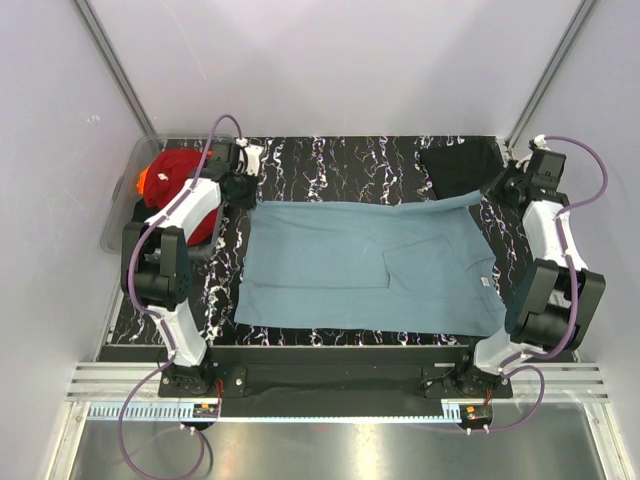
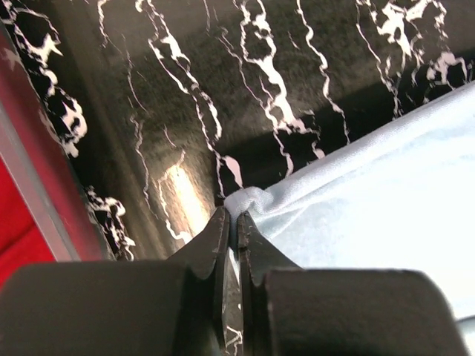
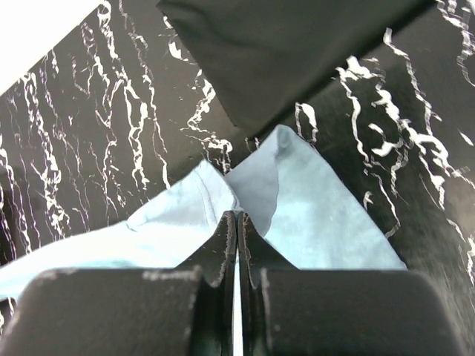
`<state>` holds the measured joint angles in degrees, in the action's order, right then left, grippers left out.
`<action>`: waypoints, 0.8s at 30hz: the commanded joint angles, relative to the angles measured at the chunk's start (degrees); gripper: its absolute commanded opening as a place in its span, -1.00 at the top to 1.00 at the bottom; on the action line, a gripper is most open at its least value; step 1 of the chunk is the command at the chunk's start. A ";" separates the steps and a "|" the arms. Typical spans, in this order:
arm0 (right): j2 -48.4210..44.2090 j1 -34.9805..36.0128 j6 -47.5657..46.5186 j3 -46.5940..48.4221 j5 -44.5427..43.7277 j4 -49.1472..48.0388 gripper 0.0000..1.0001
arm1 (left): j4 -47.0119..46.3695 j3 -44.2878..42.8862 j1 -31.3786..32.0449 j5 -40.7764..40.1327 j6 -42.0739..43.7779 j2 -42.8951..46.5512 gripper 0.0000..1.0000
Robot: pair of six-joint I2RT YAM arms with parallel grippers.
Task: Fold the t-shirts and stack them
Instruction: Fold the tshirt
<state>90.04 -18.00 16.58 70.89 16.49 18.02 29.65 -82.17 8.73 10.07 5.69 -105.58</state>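
One red shirt (image 1: pixel 178 172) and one orange shirt (image 1: pixel 143 181) lie in the clear tub (image 1: pixel 115 225). Right gripper (image 3: pixel 236 215) clamps the teal shirt (image 1: pixel 340 260) corner; left gripper (image 2: pixel 231 213) holds another corner.

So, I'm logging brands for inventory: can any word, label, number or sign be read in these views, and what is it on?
No text can be read in any view.
On the teal-blue t-shirt, a small white tag: too small to read.
On the red t-shirt, a white speck, perhaps a tag: too small to read.
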 commanded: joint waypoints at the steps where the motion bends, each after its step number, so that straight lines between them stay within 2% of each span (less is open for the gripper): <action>1: -4.34 -1.51 3.02 -1.89 -2.96 -0.71 1.00 | -2.31 2.36 0.50 0.22 -0.25 3.80 0.82; 6: -5.66 -4.41 3.55 -3.21 -0.76 0.79 1.00 | -2.49 4.56 1.11 -1.45 -0.59 5.56 0.74; 8: -6.28 -5.11 4.25 -3.74 -0.41 1.49 1.00 | -2.40 4.74 1.20 -1.19 -1.21 5.74 0.78; 9: -7.15 -5.20 4.25 -4.01 -0.49 1.66 1.00 | -2.49 4.91 1.37 -1.36 -1.39 5.82 0.94; 10: -7.51 -5.38 4.43 -4.62 -0.58 1.93 1.00 | -2.66 5.09 1.55 -1.89 -2.08 6.09 1.00; 17: -12.16 -7.66 9.26 -10.68 -4.27 4.39 1.00 | -3.28 10.97 1.64 -7.07 -3.40 9.86 1.00; 24: -15.85 -7.75 10.41 -14.99 -2.78 4.48 1.00 | -2.58 14.84 3.31 -11.47 -5.52 13.03 1.00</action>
<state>77.45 -25.56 26.00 56.88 14.44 23.09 28.60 -68.38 11.57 3.09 1.17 -95.57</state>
